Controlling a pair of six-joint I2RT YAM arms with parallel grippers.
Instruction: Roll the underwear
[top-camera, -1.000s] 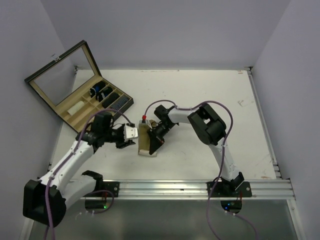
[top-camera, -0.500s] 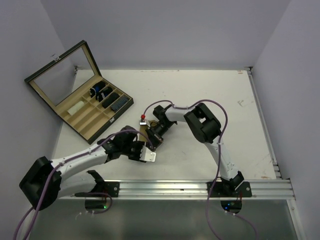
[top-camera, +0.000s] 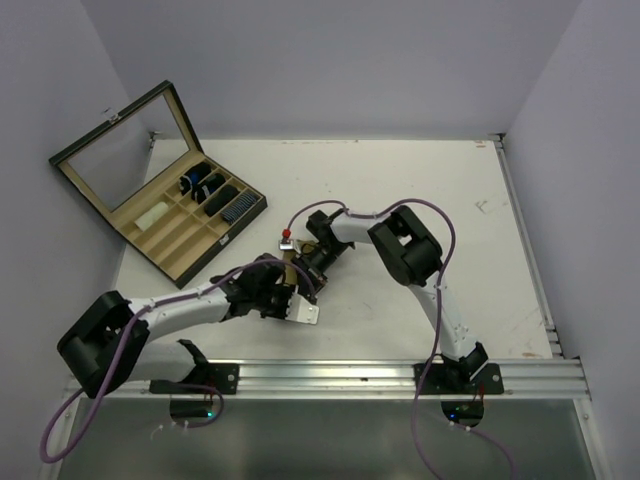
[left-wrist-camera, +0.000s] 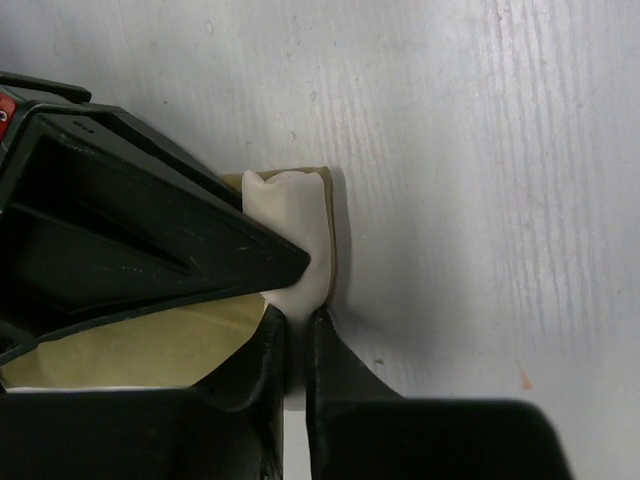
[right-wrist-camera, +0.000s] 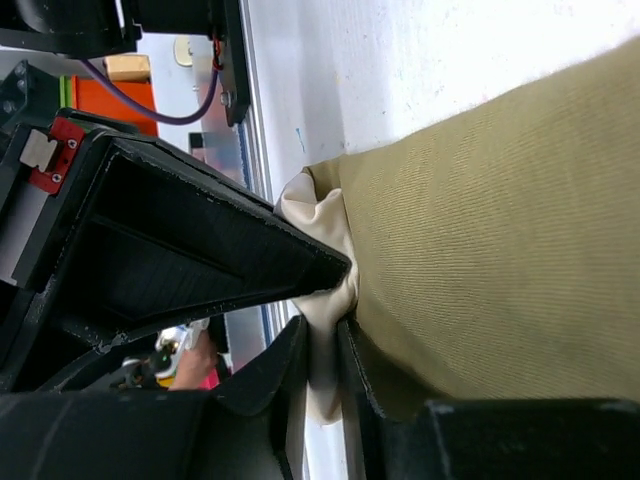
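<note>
- Two grippers on one piece of cloth. The underwear (right-wrist-camera: 480, 220) lies on the table (top-camera: 420, 180), right of the compartment box (top-camera: 170, 245) and nearer to me, well apart from it.
- The left gripper (left-wrist-camera: 295, 320) is pinched closed on the white edge band. I see white fabric in the narrow slot between its fingers.
- The right gripper (right-wrist-camera: 322, 335) is also clamped on that white band, with the tan body bunched just beside its fingers.
- The key relation is that the two grippers meet tip to tip over the same bit of edge. The left one comes in from the side closer to the box and the right one from the side farther from it.
- The tan body spreads away from the pinch and under the right gripper. Both wrist views show this.
- I can't tell the long axis, because in the top view both grippers cover almost all of the cloth.
- Neither arm is nearer, since both already touch it.
- My read is that the roll is just starting at this edge. The next move needs the right pinch to open while the left one holds.
- The risk is the thin band slipping out of one pinch.
</note>
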